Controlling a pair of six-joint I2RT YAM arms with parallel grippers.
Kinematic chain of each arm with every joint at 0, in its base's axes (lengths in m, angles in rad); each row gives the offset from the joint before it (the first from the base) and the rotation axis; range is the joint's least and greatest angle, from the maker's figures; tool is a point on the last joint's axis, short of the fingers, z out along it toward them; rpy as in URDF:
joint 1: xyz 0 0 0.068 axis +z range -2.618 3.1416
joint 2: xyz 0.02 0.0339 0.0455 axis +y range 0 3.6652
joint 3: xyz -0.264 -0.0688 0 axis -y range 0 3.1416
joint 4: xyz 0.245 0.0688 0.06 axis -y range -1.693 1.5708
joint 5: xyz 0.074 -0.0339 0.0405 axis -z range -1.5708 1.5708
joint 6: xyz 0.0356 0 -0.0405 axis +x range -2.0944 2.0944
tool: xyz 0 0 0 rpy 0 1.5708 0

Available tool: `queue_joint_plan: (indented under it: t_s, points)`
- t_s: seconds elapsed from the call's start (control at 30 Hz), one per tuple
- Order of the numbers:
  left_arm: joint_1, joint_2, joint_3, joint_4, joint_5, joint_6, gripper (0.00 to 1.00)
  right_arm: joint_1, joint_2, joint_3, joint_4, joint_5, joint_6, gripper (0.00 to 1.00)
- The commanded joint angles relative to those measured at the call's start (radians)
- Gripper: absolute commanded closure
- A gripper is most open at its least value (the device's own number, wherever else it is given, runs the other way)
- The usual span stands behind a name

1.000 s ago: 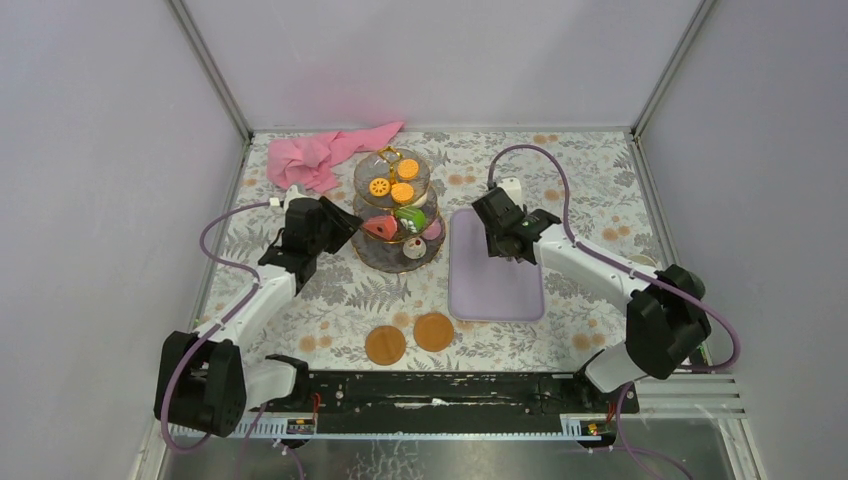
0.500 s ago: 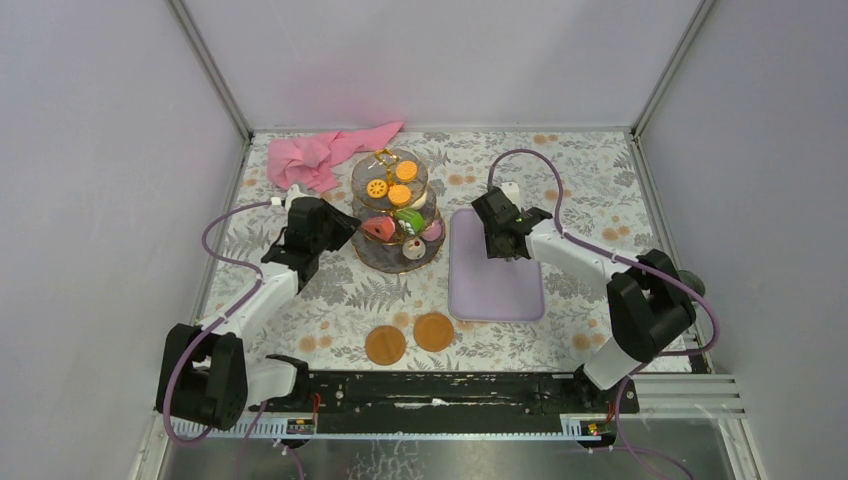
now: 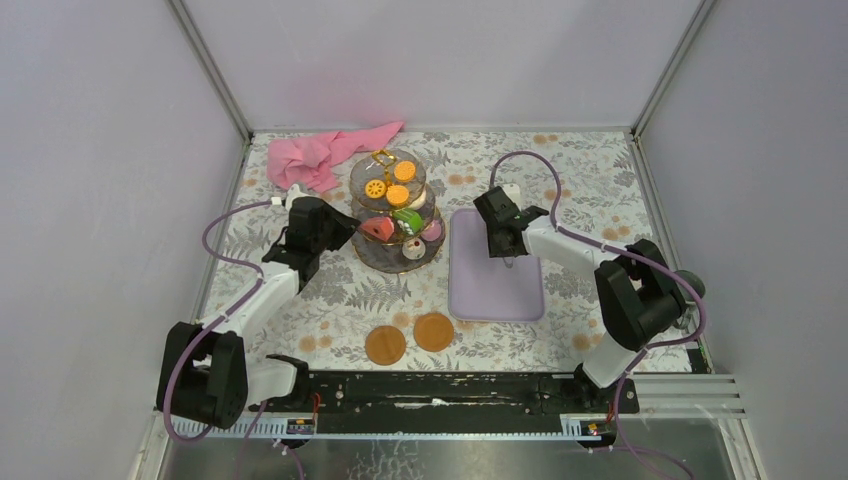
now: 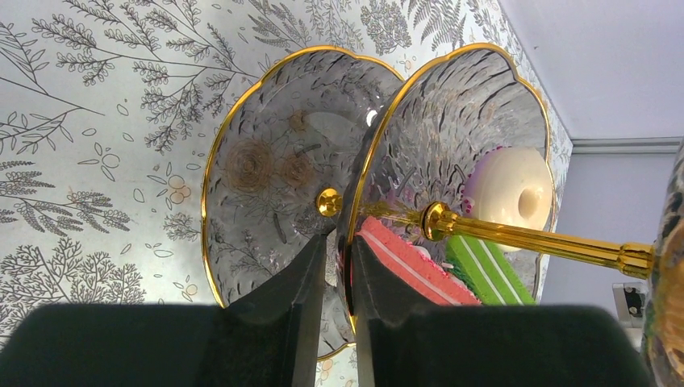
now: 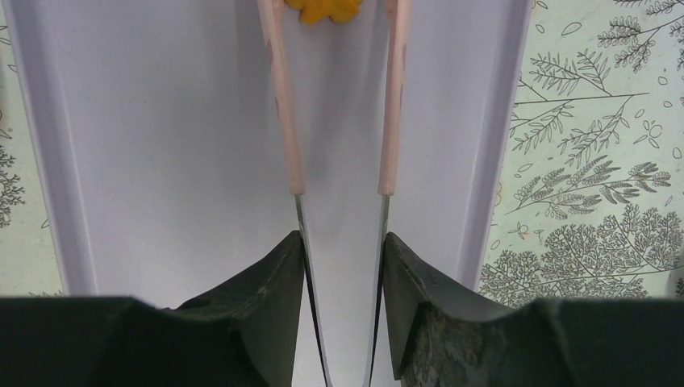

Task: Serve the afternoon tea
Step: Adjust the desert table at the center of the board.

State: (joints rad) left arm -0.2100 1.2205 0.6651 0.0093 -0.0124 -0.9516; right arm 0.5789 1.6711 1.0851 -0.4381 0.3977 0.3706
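top: glass stand (image 3: 395, 210) upright, touching left gripper (image 3: 346, 228) tips; table (image 3: 330, 300) spreads behind them; right gripper (image 3: 507, 246) above lilac tray (image 3: 497, 290) | left wrist: fingers (image 4: 306, 278) clenched on tier rim, gold stem (image 4: 524, 239) lying rightward past them | right wrist: fingers (image 5: 266, 298) grasping pink tongs (image 5: 280, 105), pointing straight ahead, orange biscuit (image 5: 327, 8) at tips, tray walls flanking
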Motion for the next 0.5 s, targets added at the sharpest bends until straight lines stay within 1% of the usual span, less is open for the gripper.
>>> queue_joint_plan:
  t_s: [0.0, 0.23, 0.47]
  points:
    - [-0.004, 0.016, 0.022, 0.028, -0.043, 0.011, 0.77, -0.010, 0.018, 0.011, 0.023, -0.017, -0.007, 0.58]
    - [-0.002, 0.020, 0.048, 0.004, -0.094, 0.037, 0.78, -0.010, 0.021, 0.011, 0.023, -0.029, -0.010, 0.69]
    - [0.000, 0.046, 0.104, -0.031, -0.132, 0.078, 0.78, -0.010, 0.005, 0.005, 0.018, -0.031, -0.016, 0.75]
